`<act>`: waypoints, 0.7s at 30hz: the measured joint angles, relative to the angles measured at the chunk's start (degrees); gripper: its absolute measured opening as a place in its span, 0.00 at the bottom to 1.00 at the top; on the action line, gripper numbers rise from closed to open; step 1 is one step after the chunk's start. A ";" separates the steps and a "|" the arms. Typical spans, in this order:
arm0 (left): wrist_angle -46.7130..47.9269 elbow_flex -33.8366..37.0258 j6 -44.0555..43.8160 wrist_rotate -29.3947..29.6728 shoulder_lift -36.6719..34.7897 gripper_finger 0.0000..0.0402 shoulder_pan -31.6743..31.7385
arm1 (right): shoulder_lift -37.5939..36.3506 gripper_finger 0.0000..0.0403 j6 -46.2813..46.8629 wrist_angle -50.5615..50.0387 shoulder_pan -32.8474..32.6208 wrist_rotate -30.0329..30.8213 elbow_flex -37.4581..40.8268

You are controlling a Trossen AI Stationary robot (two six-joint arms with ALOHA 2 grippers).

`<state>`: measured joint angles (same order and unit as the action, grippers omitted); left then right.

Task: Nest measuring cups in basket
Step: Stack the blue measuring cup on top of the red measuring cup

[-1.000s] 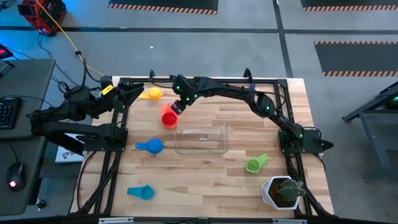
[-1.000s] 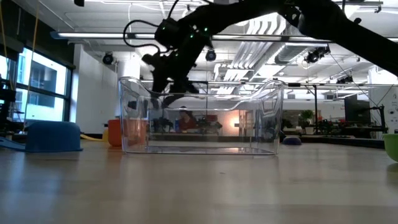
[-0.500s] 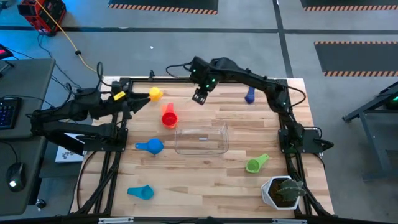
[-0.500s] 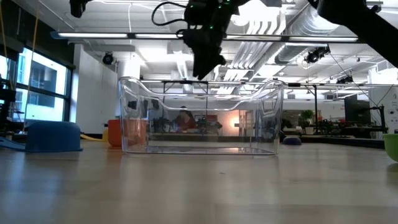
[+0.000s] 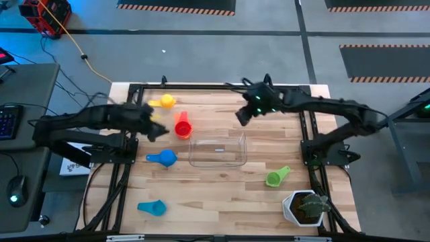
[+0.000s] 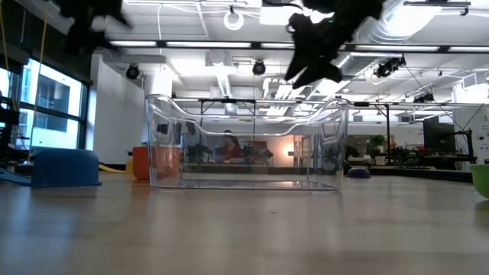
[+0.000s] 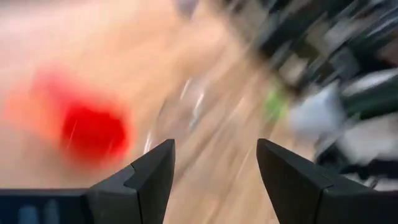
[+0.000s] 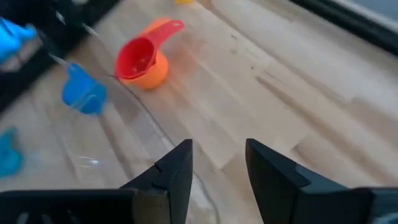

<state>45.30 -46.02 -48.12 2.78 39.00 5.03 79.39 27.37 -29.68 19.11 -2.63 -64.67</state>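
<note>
your left wrist view is motion-smeared: red cup (image 7: pixel 93 130) is a blob, basket (image 7: pixel 180 115) only a faint outline, green smudge (image 7: pixel 272 104) can't be named. left gripper (image 5: pixel 156 128) blurs in the high view, and in the low view it's a dark smear cut by the top edge. right gripper (image 6: pixel 313 57) there is blurred too, its arm cut off above. blue cup (image 6: pixel 65 168) is partly hidden by the left edge, green cup (image 6: pixel 481 179) clipped at the right. orange cup (image 8: pixel 152 73) is mostly hidden under the red one. plant pot (image 5: pixel 302 208) is too small for detail.
</note>
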 joint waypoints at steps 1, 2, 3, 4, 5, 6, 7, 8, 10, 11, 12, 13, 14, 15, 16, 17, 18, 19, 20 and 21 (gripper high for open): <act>5.25 0.01 -1.87 -2.12 1.69 0.54 0.10 | -2.19 0.34 1.89 1.90 -0.32 0.39 2.57; 10.65 0.11 -3.58 -3.91 3.48 0.54 0.06 | -4.23 0.34 3.60 3.73 -0.61 1.03 4.68; 15.62 0.37 -5.21 -5.27 5.25 0.54 -0.36 | -5.91 0.34 5.02 5.22 -0.83 1.57 6.67; 20.26 0.84 -6.90 -6.03 6.81 0.54 -1.14 | -7.19 0.34 6.16 5.80 -1.05 2.18 8.29; 23.28 1.66 -8.78 -6.30 7.91 0.54 -2.37 | -8.25 0.34 7.09 6.01 -1.26 2.48 9.79; 25.50 2.64 -11.14 -6.67 8.69 0.54 -3.87 | -9.05 0.34 7.59 6.00 -1.47 2.47 11.01; 26.57 3.80 -13.89 -6.75 9.13 0.54 -5.34 | -9.68 0.34 8.01 6.20 -1.70 2.46 12.00; 26.35 4.87 -16.81 -6.75 9.27 0.54 -6.71 | -10.24 0.34 8.61 6.51 -1.91 2.40 12.78; 25.85 4.89 -21.66 -3.87 9.40 0.54 -9.73 | -10.62 0.34 8.69 6.67 -2.35 2.25 13.72; 24.61 4.64 -25.26 -2.83 9.68 0.54 -11.29 | -10.55 0.34 8.68 6.44 -2.64 2.04 13.96; 23.75 4.78 -28.78 -2.48 9.93 0.54 -12.76 | -10.48 0.34 8.59 6.15 -2.87 1.99 14.06; 23.83 4.94 -31.46 -1.85 10.16 0.54 -14.15 | -10.48 0.34 8.20 6.32 -3.09 1.97 14.06; 24.04 5.08 -33.44 -1.15 10.76 0.54 -15.53 | -10.48 0.34 7.47 6.90 -3.25 1.99 14.06; 24.07 5.07 -35.24 -0.75 11.43 0.54 -17.01 | -10.49 0.34 6.88 7.39 -3.40 2.00 14.06; 24.08 5.03 -36.52 -0.36 12.43 0.54 -18.40 | -10.48 0.34 6.23 7.56 -3.43 2.06 14.06; 24.13 5.03 -37.14 0.40 13.44 0.54 -19.68 | -10.48 0.34 5.76 7.63 -3.43 2.12 14.06; 24.01 5.03 -37.31 1.26 14.57 0.54 -20.71 | -10.48 0.34 5.35 7.76 -3.41 2.14 14.06; 23.83 5.05 -37.31 1.79 15.88 0.54 -21.56 | -10.48 0.34 5.03 7.93 -3.40 2.22 14.05; 23.83 5.03 -37.35 2.00 17.48 0.54 -22.24 | -10.48 0.34 4.65 7.92 -3.40 2.47 14.05; 23.81 5.03 -37.32 1.98 19.03 0.54 -22.79 | -10.48 0.34 4.30 7.88 -3.40 2.58 14.06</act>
<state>69.11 -40.99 -85.44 4.76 58.03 -17.77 68.90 31.66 -21.80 15.70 -0.05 -50.61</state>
